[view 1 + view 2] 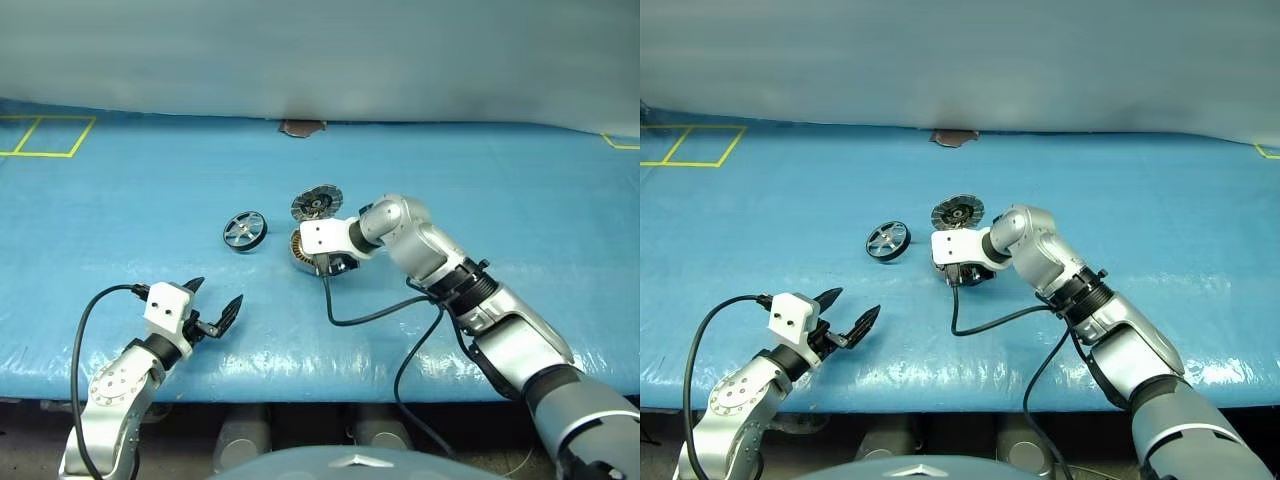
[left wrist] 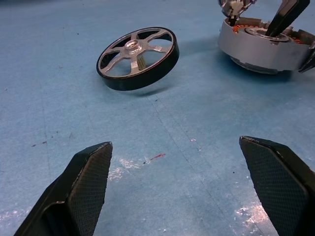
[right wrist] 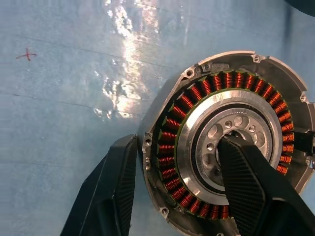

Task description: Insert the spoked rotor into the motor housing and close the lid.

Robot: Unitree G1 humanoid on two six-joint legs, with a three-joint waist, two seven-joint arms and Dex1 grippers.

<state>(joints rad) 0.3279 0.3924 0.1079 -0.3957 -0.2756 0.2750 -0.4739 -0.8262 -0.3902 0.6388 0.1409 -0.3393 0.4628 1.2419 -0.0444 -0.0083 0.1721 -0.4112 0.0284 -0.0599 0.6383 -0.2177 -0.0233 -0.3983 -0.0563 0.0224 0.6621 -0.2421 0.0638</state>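
The spoked rotor [image 1: 245, 229] lies on the blue cover, a dark rim with silver spokes, and sits tilted in the left wrist view [image 2: 138, 56]. To its right is the motor housing [image 3: 197, 93], copper windings facing up. The lid [image 1: 317, 204] stands open at the housing's far edge, its segmented face showing. My right gripper [image 3: 177, 142] straddles the housing wall, one finger [image 3: 115, 187] outside the rim and the other in the silver hub. My left gripper [image 1: 217, 292] is open near the table's front left, empty, well short of the rotor.
A yellow tape square [image 1: 45, 135] marks the far left corner. A brown patch [image 1: 302, 127] sits at the table's far edge. A black cable [image 1: 370, 315] loops from my right wrist across the cover towards the front edge.
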